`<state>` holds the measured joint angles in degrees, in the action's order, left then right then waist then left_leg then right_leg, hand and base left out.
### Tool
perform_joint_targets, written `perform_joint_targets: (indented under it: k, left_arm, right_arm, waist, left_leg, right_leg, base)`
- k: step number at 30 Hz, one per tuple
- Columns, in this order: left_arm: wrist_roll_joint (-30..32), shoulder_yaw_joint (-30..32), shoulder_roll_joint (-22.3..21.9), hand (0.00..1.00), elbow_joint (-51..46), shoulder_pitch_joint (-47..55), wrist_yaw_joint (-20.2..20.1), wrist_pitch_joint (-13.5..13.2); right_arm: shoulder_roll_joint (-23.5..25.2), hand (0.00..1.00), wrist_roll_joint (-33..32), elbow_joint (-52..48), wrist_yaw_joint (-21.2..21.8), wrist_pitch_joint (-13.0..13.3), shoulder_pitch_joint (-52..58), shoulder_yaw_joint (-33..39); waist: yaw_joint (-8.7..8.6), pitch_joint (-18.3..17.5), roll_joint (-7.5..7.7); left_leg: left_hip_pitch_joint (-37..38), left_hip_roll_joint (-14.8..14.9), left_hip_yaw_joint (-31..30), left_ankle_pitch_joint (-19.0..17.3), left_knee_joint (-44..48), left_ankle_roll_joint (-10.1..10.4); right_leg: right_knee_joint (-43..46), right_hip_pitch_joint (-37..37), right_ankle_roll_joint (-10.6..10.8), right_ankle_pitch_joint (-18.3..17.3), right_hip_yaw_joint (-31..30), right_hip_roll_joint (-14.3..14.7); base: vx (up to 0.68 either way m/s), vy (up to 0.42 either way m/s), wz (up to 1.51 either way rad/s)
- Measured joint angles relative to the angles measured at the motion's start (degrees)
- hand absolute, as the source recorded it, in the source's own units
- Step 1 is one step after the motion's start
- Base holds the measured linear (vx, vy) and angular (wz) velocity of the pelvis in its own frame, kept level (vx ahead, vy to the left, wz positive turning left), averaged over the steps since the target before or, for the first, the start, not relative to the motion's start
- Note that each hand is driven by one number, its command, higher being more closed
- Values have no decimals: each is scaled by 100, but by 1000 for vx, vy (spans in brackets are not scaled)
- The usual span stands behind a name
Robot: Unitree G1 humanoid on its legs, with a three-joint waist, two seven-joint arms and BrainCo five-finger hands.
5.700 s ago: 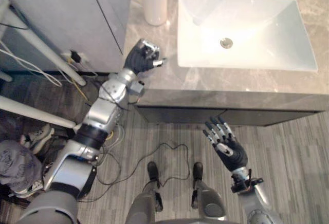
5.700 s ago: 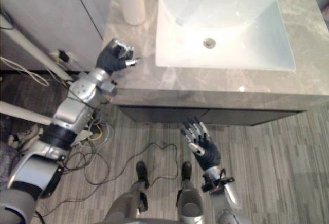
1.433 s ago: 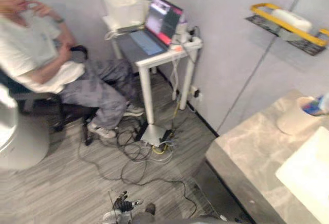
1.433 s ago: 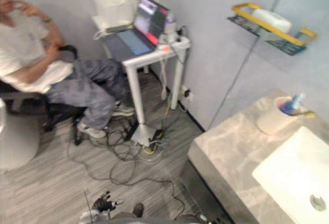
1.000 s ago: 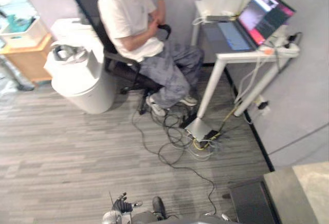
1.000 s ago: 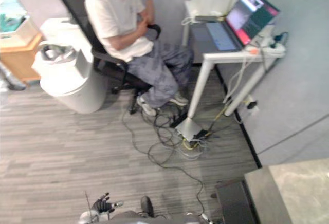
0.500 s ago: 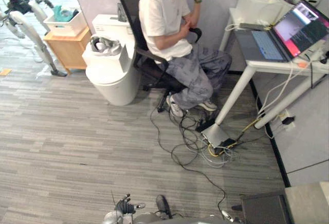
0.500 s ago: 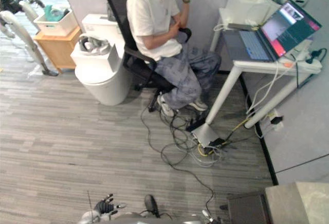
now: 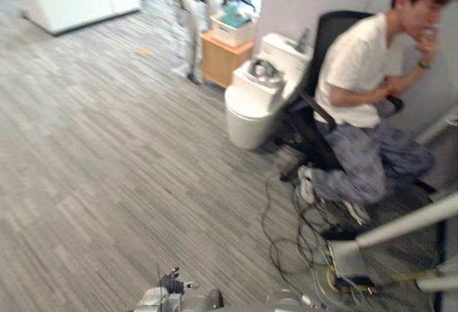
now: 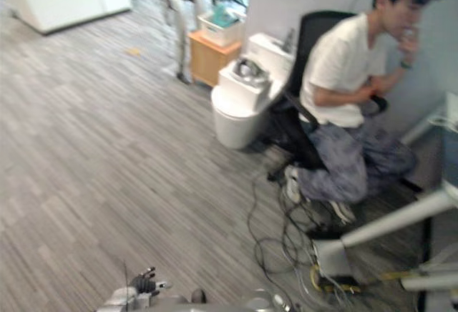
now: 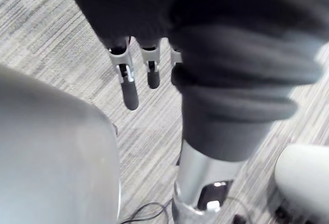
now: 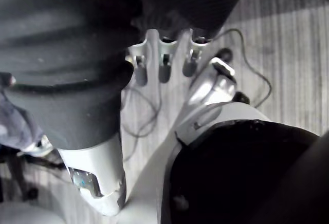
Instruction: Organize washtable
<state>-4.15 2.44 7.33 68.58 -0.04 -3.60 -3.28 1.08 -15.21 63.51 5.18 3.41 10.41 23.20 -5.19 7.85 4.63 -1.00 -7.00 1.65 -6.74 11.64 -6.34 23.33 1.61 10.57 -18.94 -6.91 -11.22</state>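
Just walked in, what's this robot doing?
Nothing is being handled. The robot's left hand and right hand hang open above the grey floor, holding nothing. Its head camera looks across the room at a person seated in a black chair, next to a white toilet and a wooden cabinet.

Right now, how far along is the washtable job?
Done: nothing confirmable; the head camera faces a grey floor, a seated person and a white toilet. In hand: nothing, the left robot hand and right robot hand hang open and empty. Left: unclear, possibly the whole tidy-up.
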Motion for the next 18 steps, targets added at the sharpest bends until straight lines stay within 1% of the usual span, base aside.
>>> perform_joint_targets:
  k: [1, 2, 3, 4, 6, 7, 8, 9, 11, 12, 13, 15, 16, 18]
  left_arm:
    - [-10, 6, -12, 0, 0, 32, 2, -5]
    - [-29, 16, -28, 0, 0, 48, 5, -18]
    - [-43, 24, -30, 0, -1, 60, 7, -24]
    - [-100, 44, -27, 0, -3, 73, 10, -35]
    - [-200, 51, -54, 0, -4, 107, 20, -39]
    - [-260, 61, -69, 0, -3, 122, 19, -39]
    - [-297, 62, -82, 0, 0, 123, 20, -37]
    - [-379, 111, -99, 0, 1, 126, 21, -36]
    - [-422, 201, -100, 0, 6, 145, 26, -30]
    - [-422, 215, -99, 0, 10, 146, 32, -29]
    - [-420, 215, -105, 0, 9, 149, 39, -33]
    - [-422, 213, -147, 0, 4, 148, 65, -35]
    - [-425, 215, -146, 0, -4, 148, 78, -36]
    - [-443, 230, -148, 0, -17, 149, 98, -36]
  right_arm:
    - [-36, 0, 1, 50, 7, 3, 1, -78]
    - [-94, 0, 8, 77, 11, 5, -1, -144]
    - [-105, 0, 10, 88, 10, 7, 2, -168]
    - [-123, 0, 14, 146, 3, 12, 2, -221]
    - [-163, 0, 15, 237, 2, 25, -14, -325]
    - [-195, 0, 16, 256, -1, 46, -12, -336]
    - [-211, 0, 15, 259, -8, 53, -9, -337]
    - [-232, 0, 15, 263, -27, 56, -6, -338]
    - [-235, 0, 14, 264, -46, 66, 2, -338]
    - [-240, 0, 14, 264, -50, 72, 14, -337]
    - [-261, 0, 16, 264, -50, 72, 14, -338]
    - [-286, 0, 38, 264, -49, 69, 11, -343]
    - [-288, 0, 133, 263, -51, 68, 2, -352]
    - [-297, 0, 191, 263, -79, 63, -17, -356]
  waist:
    - [16, -69, -27]
    - [84, -111, -51]
    - [96, -140, -50]
    - [132, -175, -35]
    - [114, -232, -49]
    - [108, -236, -98]
    - [102, -229, -119]
    - [112, -217, -131]
    - [110, -206, -123]
    - [97, -181, -120]
    - [93, -166, -140]
    - [111, -146, -177]
    - [122, -120, -209]
    - [134, -124, -205]
  left_leg:
    - [14, -19, -138, 50, -88, 77]
    - [11, -11, -278, 117, -170, 177]
    - [2, -11, -335, 149, -197, 218]
    - [-28, -15, -444, 191, -237, 270]
    - [-48, 58, -654, 268, -291, 389]
    - [-59, 115, -812, 332, -339, 481]
    - [-55, 144, -907, 363, -365, 522]
    - [-37, 222, -1089, 423, -442, 619]
    - [-21, 305, -1117, 430, -530, 671]
    - [-18, 397, -990, 462, -578, 733]
    - [-28, 443, -854, 473, -594, 748]
    - [-12, 459, -736, 514, -713, 763]
    - [-24, 457, -604, 533, -848, 764]
    - [-47, 504, -209, 528, -1059, 758]
  right_leg:
    - [-162, -88, -147, 89, 196, 64]
    - [-349, -154, -328, 247, 334, 176]
    - [-448, -176, -408, 356, 405, 224]
    - [-676, -169, -523, 721, 535, 311]
    - [-876, -51, -606, 753, 794, 393]
    - [-927, -11, -638, 774, 959, 451]
    - [-952, 26, -663, 790, 1059, 476]
    - [-979, 93, -725, 828, 1283, 530]
    - [-1016, 178, -745, 840, 1509, 565]
    - [-1069, 282, -764, 852, 1718, 561]
    - [-1098, 360, -765, 851, 1920, 520]
    - [-1162, 435, -770, 847, 2131, 462]
    - [-1175, 439, -759, 841, 2283, 395]
    - [-1316, 450, -728, 915, 2482, 305]
  base:
    - [48, -157, 65]
    - [54, -176, 58]
    - [46, -204, 47]
    - [41, -233, 42]
    - [24, -248, 48]
    - [-3, -209, 52]
    - [-23, -242, 70]
    - [-49, -199, 66]
    - [-78, -156, 67]
    - [-103, -91, 86]
    - [-151, -63, 90]
    - [-148, 3, 77]
    - [-116, 55, 82]
    - [-86, 76, 62]
